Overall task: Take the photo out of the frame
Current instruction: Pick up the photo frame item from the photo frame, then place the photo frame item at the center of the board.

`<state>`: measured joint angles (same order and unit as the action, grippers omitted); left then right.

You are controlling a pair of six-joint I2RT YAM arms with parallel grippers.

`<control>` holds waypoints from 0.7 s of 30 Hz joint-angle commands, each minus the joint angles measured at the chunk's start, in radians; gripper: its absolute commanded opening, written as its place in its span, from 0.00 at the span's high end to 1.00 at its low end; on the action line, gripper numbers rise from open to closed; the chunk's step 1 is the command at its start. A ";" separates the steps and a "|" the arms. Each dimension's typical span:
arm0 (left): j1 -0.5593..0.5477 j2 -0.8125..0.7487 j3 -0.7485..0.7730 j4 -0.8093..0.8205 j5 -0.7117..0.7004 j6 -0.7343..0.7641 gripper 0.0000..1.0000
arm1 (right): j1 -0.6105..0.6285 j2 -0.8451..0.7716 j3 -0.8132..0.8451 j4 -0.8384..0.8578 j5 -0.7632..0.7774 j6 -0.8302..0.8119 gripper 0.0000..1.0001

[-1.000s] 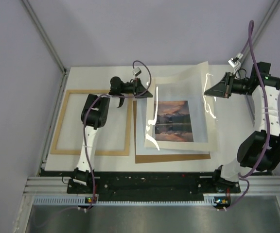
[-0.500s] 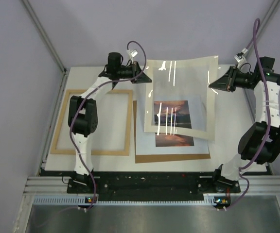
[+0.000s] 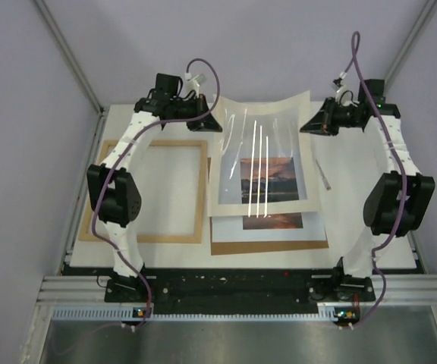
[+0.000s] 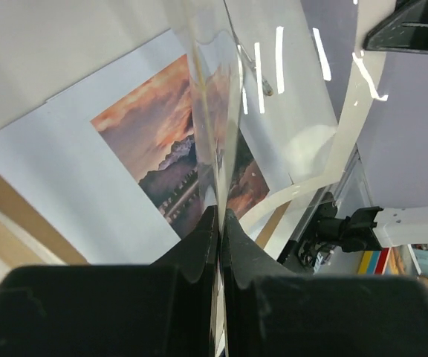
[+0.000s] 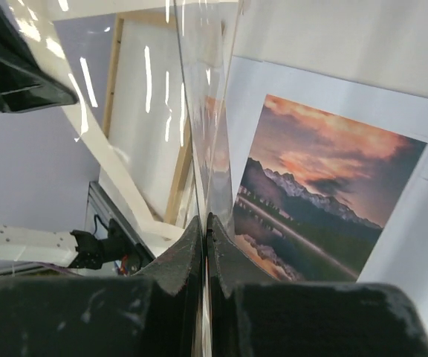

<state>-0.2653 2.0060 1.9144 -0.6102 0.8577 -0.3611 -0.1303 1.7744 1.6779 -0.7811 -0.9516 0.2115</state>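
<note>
With my left end effector [image 3: 209, 121] and right end effector [image 3: 311, 125] each pinched tight on a far corner of the cream-bordered clear sheet [image 3: 268, 129], the photo [image 3: 271, 221] lies beneath it on the brown board [image 3: 279, 246] beside the empty frame [image 3: 201, 189], not yet picked up.

The frame [image 3: 165, 238] is lying flat on the left of the table [image 3: 355, 224]; just right of it, in the middle, the board [image 3: 271, 246] is lying with the photo [image 3: 271, 222] resting on it; above both a pane [image 3: 268, 144] is tilting, far edge up, near edge down over the photo; my left gripper [image 3: 220, 123] is pinching its far left corner, my right gripper [image 3: 303, 127] the far right corner.
</note>
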 commanded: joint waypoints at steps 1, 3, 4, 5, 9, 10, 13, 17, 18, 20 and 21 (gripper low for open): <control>0.029 -0.118 0.070 -0.192 -0.101 0.160 1.00 | 0.113 0.049 0.069 0.118 0.051 0.084 1.00; 0.049 -0.116 0.075 -0.268 -0.163 0.215 1.00 | 0.174 0.088 0.091 0.143 0.065 0.100 1.00; 0.063 -0.113 0.072 -0.299 -0.180 0.246 1.00 | 0.194 0.111 0.106 0.144 0.077 0.101 1.00; 0.073 -0.109 0.072 -0.339 -0.212 0.273 1.00 | 0.219 0.131 0.121 0.148 0.088 0.101 1.00; 0.145 -0.110 0.035 -0.407 -0.292 0.346 1.00 | 0.316 0.223 0.181 0.152 0.108 0.106 1.00; 0.164 -0.113 0.022 -0.413 -0.302 0.352 1.00 | 0.346 0.246 0.199 0.158 0.117 0.111 1.00; 0.218 -0.118 0.009 -0.440 -0.342 0.396 1.00 | 0.414 0.324 0.285 0.158 0.132 0.123 1.00; 0.288 -0.112 0.029 -0.491 -0.397 0.444 1.00 | 0.492 0.434 0.387 0.161 0.139 0.144 1.00; 0.300 -0.108 0.041 -0.511 -0.404 0.451 1.00 | 0.515 0.454 0.411 0.163 0.143 0.147 1.00; 0.327 -0.099 0.057 -0.548 -0.420 0.474 1.00 | 0.557 0.500 0.451 0.170 0.143 0.158 1.00; 0.334 -0.096 0.064 -0.566 -0.437 0.488 1.00 | 0.579 0.523 0.469 0.175 0.143 0.167 1.00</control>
<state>0.0353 1.9179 1.9217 -1.0939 0.4683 0.0456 0.3702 2.2456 2.0464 -0.6487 -0.7937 0.3386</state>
